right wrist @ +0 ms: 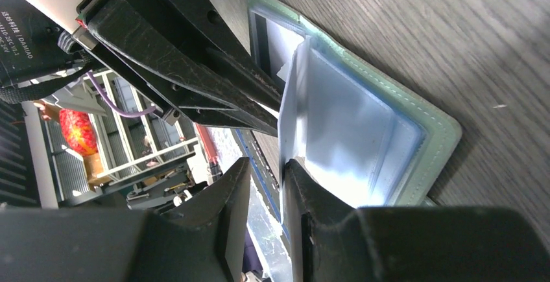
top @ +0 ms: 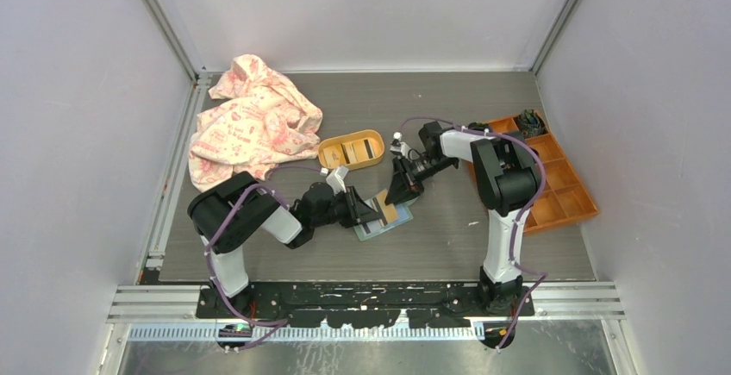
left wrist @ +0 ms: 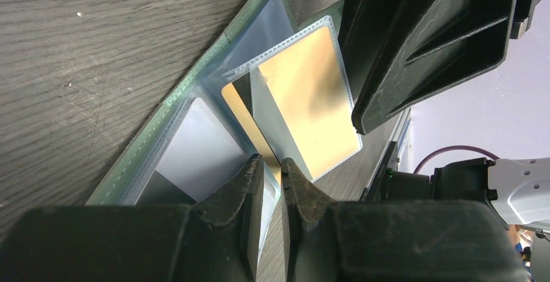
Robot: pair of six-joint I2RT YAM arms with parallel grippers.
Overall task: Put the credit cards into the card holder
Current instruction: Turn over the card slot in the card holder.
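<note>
card holder [top: 384, 220] open on table, left gripper [left wrist: 271, 185] slightly open around a clear sleeve, right gripper [right wrist: 264, 185] part open around the same sleeve

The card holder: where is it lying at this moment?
In the top view, the card holder lies open mid-table between both tools, in front of the yellow tray.

From above, the 2 hands cover most of the card holder [top: 379, 227], and the cards in the yellow tray [top: 352, 151] are small but can be told apart. In the left wrist view the right hand [left wrist: 363, 123] hides the gold card's [left wrist: 318, 100] upper right edge. The holder's lower corner is cut off behind the left hand's fingers [left wrist: 250, 185]. Whether either hand grips a plastic sleeve [right wrist: 337, 126] cannot be told.
</note>
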